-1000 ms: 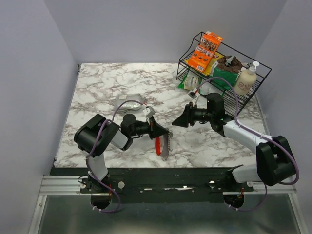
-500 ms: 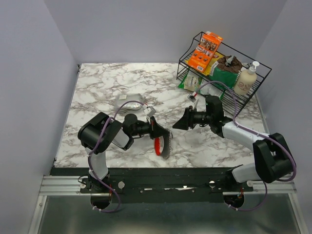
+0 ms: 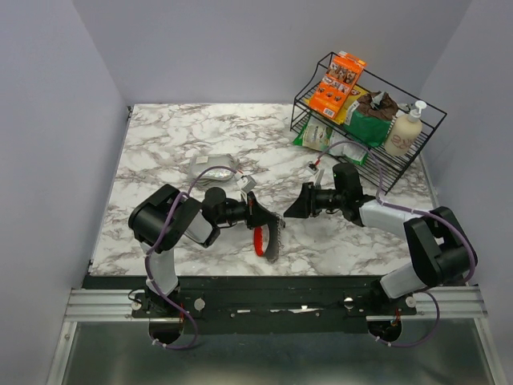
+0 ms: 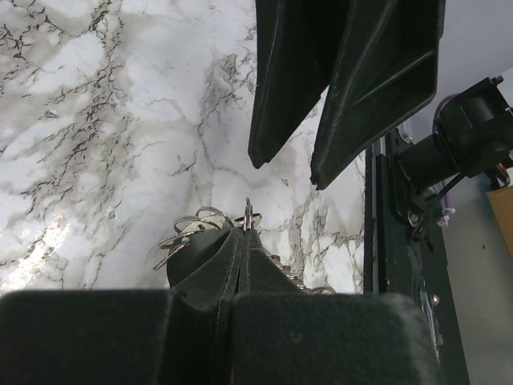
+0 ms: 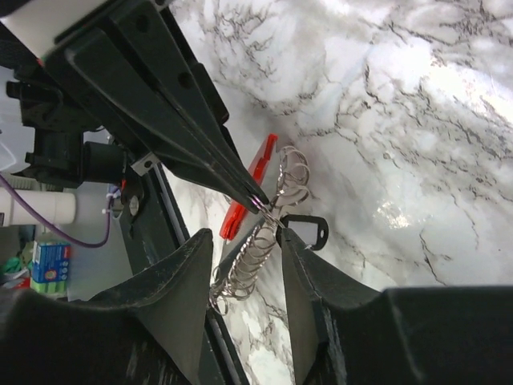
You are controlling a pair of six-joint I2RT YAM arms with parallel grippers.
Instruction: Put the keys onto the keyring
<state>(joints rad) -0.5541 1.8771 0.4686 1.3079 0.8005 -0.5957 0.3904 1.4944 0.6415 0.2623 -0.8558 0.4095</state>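
My left gripper is shut on a thin silver ring of the keyring and holds it just above the table. The keyring's red strip hangs below the fingers; in the right wrist view the red strip and a chain of silver rings dangle from the left fingertips. The key's dark oval looped head hangs beside the rings, near my right fingertip; its blade is hidden. My right gripper is open, its jaws facing the left gripper's tip, with the rings between them.
A black wire rack at the back right holds an orange box, green packets and a soap bottle. A crumpled silver foil packet lies behind the left arm. The table's near edge and black rail run just below the grippers.
My right gripper has moved down, closing in on the left gripper's tip. The left gripper still holds the keyring in almost the same place.
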